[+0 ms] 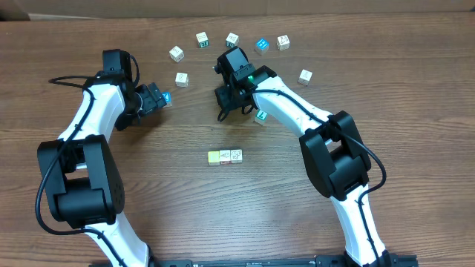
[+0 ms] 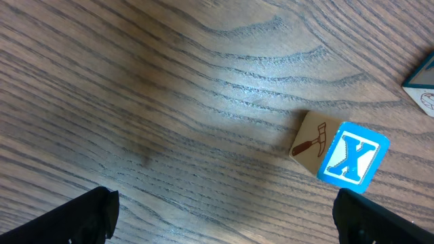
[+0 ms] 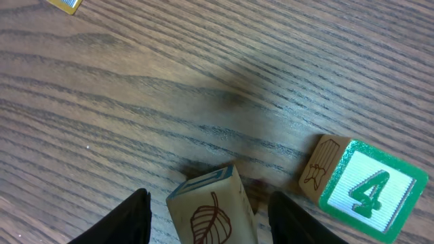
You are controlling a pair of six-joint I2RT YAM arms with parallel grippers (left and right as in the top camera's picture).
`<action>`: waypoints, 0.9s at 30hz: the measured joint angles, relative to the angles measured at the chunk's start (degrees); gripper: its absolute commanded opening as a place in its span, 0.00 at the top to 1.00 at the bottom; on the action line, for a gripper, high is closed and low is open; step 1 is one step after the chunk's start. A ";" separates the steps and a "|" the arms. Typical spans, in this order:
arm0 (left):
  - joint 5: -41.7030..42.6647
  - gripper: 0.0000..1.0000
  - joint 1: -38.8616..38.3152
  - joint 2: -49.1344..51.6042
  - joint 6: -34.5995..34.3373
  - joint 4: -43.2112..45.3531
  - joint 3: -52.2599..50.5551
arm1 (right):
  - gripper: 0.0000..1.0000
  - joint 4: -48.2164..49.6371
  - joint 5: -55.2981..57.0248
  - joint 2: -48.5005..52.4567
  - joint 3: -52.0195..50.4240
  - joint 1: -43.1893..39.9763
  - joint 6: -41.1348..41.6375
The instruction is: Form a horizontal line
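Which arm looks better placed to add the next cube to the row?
Right. Its tool straddles a leaf-marked cube, though grip isn't clear. The left tool is open over bare table, and the X cube sits off to its side.
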 measured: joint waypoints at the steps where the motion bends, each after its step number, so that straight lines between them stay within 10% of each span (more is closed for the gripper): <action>1: 0.00 0.01 0.00 0.00 -0.02 0.00 0.00 | 0.51 0.02 0.02 0.00 0.00 0.00 0.07; 11: 0.00 0.00 0.02 0.02 -0.02 0.00 0.00 | 0.58 -0.07 0.02 0.00 0.00 0.00 -0.37; 24: 0.00 0.01 0.00 0.00 0.00 0.00 0.00 | 0.00 -1.01 0.02 0.00 0.00 0.00 -0.07; 27: 0.00 0.01 0.00 0.02 -0.02 0.00 0.00 | 0.00 -0.96 0.04 0.00 0.00 0.00 -0.46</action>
